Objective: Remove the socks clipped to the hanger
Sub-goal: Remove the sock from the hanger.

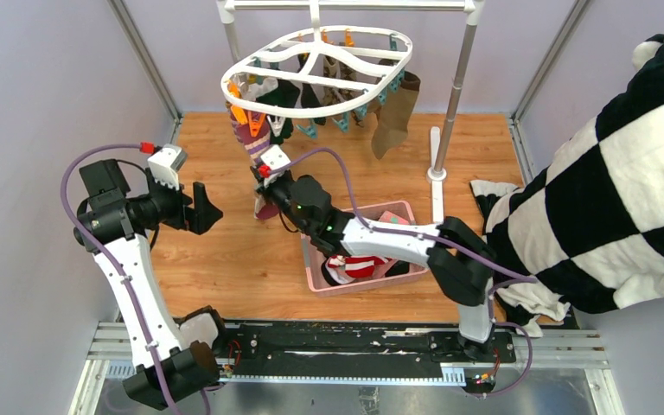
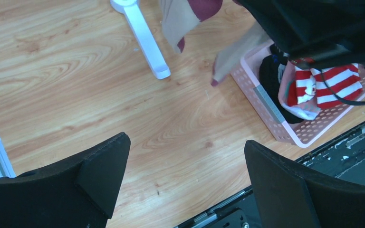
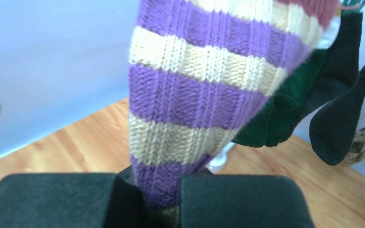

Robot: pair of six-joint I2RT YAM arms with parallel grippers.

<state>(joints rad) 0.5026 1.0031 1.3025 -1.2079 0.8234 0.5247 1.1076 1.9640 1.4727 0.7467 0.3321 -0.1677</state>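
The pink slotted plastic basket (image 1: 314, 283) sat on the wooden bench (image 1: 225, 259), just right of centre and under the right arm. A red-and-white striped sock (image 2: 332, 88) lay in it on top of a black sock (image 2: 271, 76), and a pink sock (image 1: 393, 216) showed at its far corner.

The white plastic oval hanger (image 1: 311, 65) hung above the far side of the bench, with orange and teal clips around its rim. Several socks were clipped below it. Among them were dark green socks (image 3: 285, 114) near the middle, a black one (image 3: 337, 109) beside them, and an olive-brown sock (image 1: 393, 117) dangling at the right end. A beige and purple striped knitted sock (image 3: 199, 95) hung from the frame's near-left edge. It had broad ribbed bands and a maroon toe.

The right end effector (image 3: 159, 199) was clenched on the lower part of that striped sock. The fabric was pinched between its two black fingers (image 3: 237, 199), and the sock rose from them to the frame.

The left end effector (image 2: 185, 156) was released, jaws spread wide with nothing between them. It hung over bare wood to the left of the basket.
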